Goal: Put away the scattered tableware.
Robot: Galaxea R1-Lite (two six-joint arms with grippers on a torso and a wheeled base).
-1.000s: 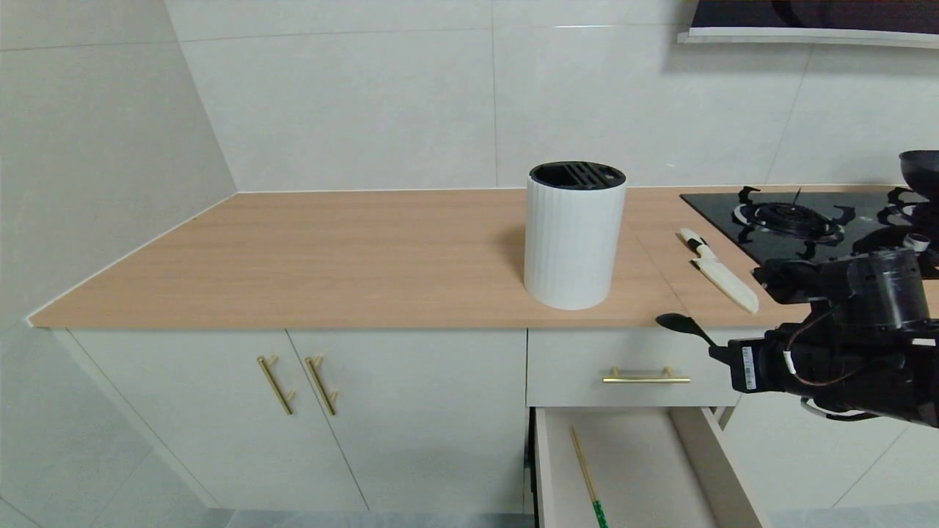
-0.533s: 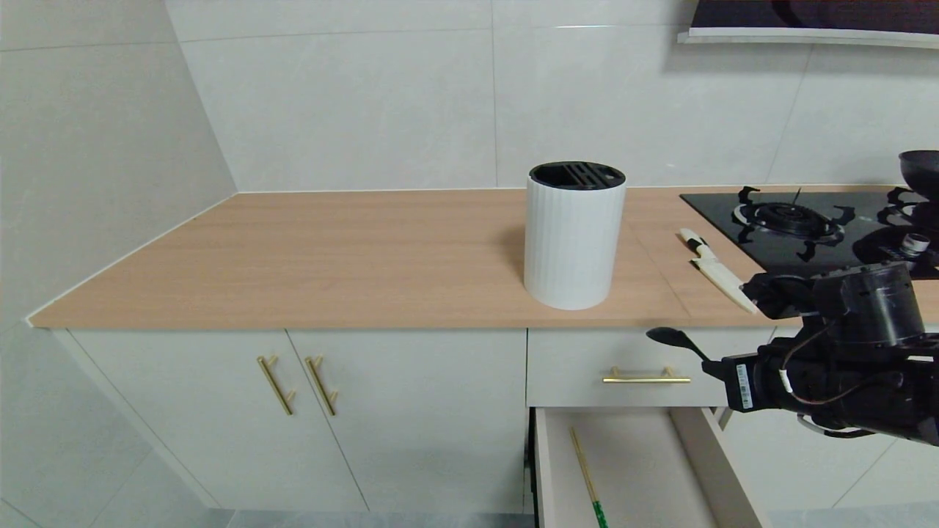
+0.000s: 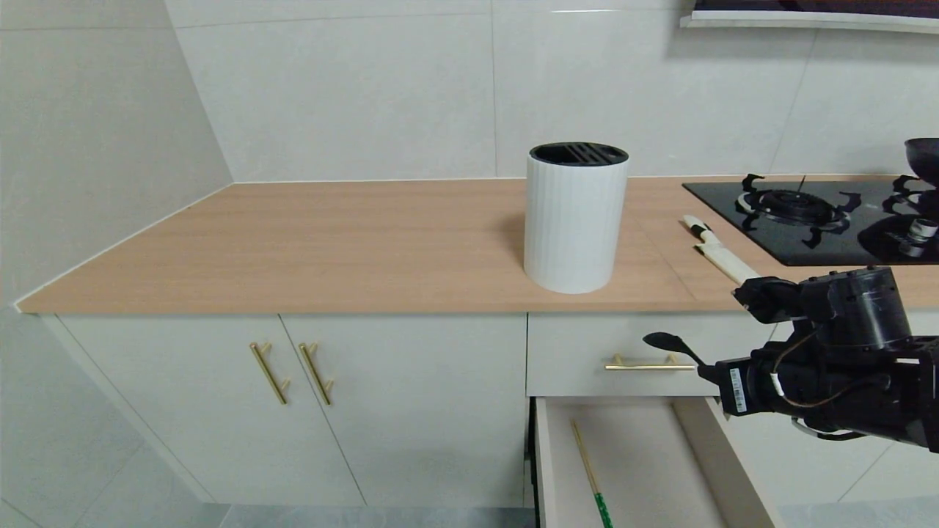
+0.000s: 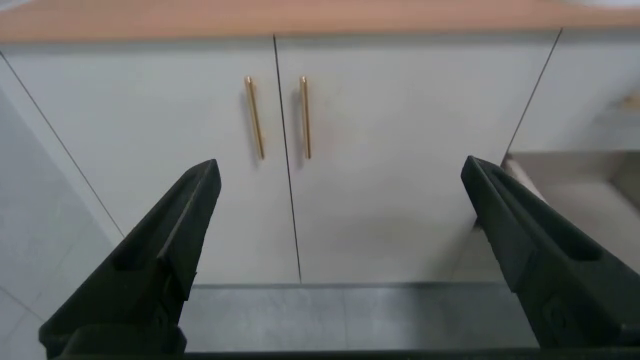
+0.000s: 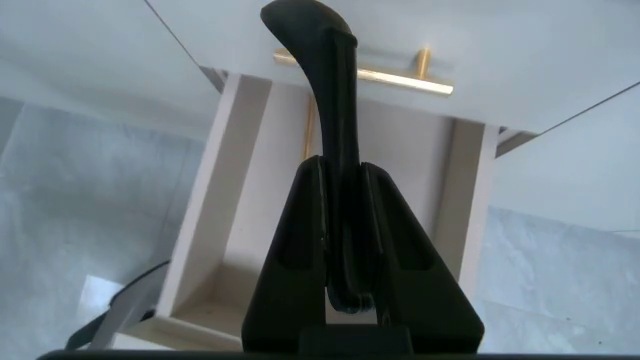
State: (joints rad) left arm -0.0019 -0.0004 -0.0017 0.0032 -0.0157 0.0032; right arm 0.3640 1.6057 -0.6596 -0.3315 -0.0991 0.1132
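Head view: right end effector [image 3: 710, 369], lower right of frame, clamps the handle end of a black spoon [image 3: 669, 342]. The bowl points left, above the open drawer [image 3: 544, 455] at bottom centre. A knife [image 3: 717, 253] lies on the table [image 3: 330, 249], right of centre.

Left wrist view: left end effector [image 4: 338, 175] spread wide, holding nothing.

Right wrist view: black spoon [image 5: 325, 60] pinched between the closed fingers of the right end effector [image 5: 341, 190], drawer [image 5: 235, 200] beyond it.

Judgement: spoon looks light, stiff and smooth. The end grip may let it pivot.

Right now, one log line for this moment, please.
right pincer shut on black plastic spoon | over open white drawer | left pincer open
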